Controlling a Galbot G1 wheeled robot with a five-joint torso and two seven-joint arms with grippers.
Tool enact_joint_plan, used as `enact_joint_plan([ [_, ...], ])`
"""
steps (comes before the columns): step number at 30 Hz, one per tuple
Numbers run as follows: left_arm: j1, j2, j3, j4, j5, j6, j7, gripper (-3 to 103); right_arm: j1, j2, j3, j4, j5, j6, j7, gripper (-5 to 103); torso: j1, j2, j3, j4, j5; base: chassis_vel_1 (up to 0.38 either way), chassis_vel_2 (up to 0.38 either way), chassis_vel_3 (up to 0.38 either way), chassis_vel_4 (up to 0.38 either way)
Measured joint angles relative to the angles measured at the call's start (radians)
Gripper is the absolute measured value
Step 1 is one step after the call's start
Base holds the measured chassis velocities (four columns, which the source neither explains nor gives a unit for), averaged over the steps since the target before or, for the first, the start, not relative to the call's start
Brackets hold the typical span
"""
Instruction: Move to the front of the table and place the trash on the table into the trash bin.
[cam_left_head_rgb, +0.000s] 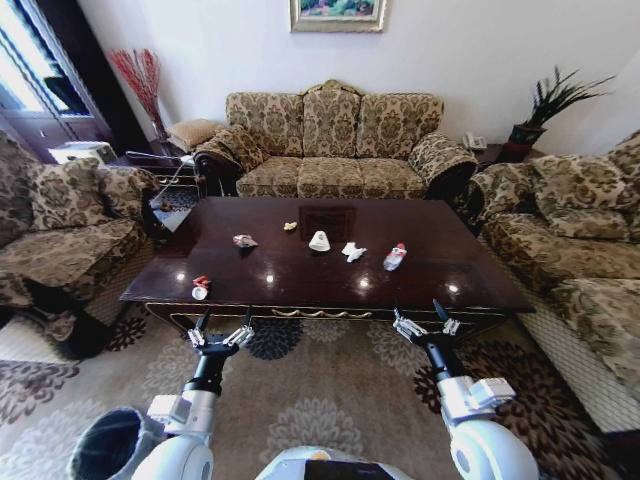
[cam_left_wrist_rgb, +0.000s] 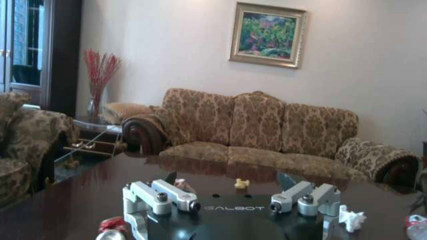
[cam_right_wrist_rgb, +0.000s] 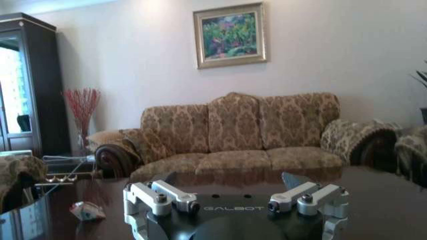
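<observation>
Nearest the head camera, the trash bin (cam_left_head_rgb: 108, 445) is seen low beside the left arm, lined with a pale bag folded over its rim. Both arms are held forward, just short of the near edge of the table (cam_left_head_rgb: 440, 270). The left gripper (cam_left_head_rgb: 221, 331) is spread wide and nothing is held in it; the right gripper (cam_left_head_rgb: 428, 320) is likewise splayed and empty.

A crushed red-white can (cam_left_head_rgb: 201, 287) is found just beyond the left gripper, at the table's near edge. Farther ahead of that gripper a crumpled wrapper (cam_left_head_rgb: 244, 241) and a yellowish scrap (cam_left_head_rgb: 290, 226) are laid on the glossy top. Between the two grippers, toward mid-table, a white paper cup (cam_left_head_rgb: 319, 241) and a white tissue (cam_left_head_rgb: 353, 251) are placed close together. A clear red-capped bottle (cam_left_head_rgb: 394, 257) is lying ahead of the right gripper, slightly toward its inner side.

Beyond the table a patterned sofa (cam_left_head_rgb: 330, 145) is set against the wall.
</observation>
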Motion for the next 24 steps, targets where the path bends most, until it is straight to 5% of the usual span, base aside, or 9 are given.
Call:
enact_joint_plan([
  [24,0.018,0.0,-0.004,0.001,0.0,-0.004,-0.003,99,-0.005,0.008,-0.01,-0.002,0.026,0.022,-0.005,100,0.0,0.0,0.0,0.0001,0.0012,0.057,-0.038,-0.057,0.036],
])
